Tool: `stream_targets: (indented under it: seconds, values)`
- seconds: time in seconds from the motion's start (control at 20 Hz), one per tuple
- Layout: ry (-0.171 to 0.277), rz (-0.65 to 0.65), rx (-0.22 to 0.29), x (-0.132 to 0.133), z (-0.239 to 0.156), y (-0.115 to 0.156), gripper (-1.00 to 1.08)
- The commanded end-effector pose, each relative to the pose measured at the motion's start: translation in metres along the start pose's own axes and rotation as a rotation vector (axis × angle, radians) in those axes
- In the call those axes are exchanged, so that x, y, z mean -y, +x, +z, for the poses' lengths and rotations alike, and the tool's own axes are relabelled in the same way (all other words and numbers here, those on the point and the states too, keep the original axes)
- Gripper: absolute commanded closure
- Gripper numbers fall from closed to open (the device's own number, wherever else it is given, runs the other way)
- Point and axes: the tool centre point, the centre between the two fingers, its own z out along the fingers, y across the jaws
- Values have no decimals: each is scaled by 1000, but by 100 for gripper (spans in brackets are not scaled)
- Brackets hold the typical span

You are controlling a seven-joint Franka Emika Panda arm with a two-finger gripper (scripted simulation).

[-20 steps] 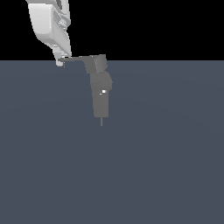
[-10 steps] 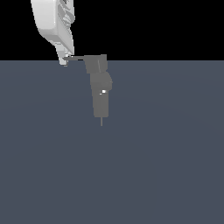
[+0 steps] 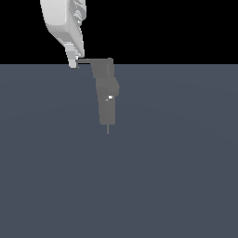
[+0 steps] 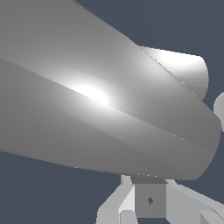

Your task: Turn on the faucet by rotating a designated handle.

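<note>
The faucet (image 3: 107,95) is a matte grey blocky upright body with a small white glint and a thin pin at its lower end. Its handle (image 3: 84,61) is a thin grey bar that sticks out from the top block toward the exterior view's left and looks short from here. My white gripper (image 3: 73,63) hangs down against the handle's outer tip, its fingers together and holding nothing. In the wrist view a large grey tapering bar (image 4: 100,105), probably the handle seen close up, fills most of the picture above my gripper (image 4: 150,210).
The faucet stands against a flat dark blue-grey surface (image 3: 139,186) that fills the lower exterior view. Black background lies above it. My white arm (image 3: 62,21) comes down from the upper left of the exterior view.
My gripper has moved toward the exterior view's right against the handle tip. The handle looks shorter now, as if swung round. The faucet body has not moved.
</note>
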Motion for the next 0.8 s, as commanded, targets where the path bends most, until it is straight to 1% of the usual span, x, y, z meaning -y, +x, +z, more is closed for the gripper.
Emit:
stream_targets:
  seconds: [0.0, 0.35, 0.4, 0.45, 0.75]
  values:
    - [4, 8, 1, -7, -4, 10, 108]
    - [5, 7, 2, -23, -5, 24, 108]
    - [5, 7, 2, -23, -5, 24, 108]
    - [-3, -4, -3, -23, 0, 16, 108]
    - [0, 0, -1, -25, -2, 59, 108]
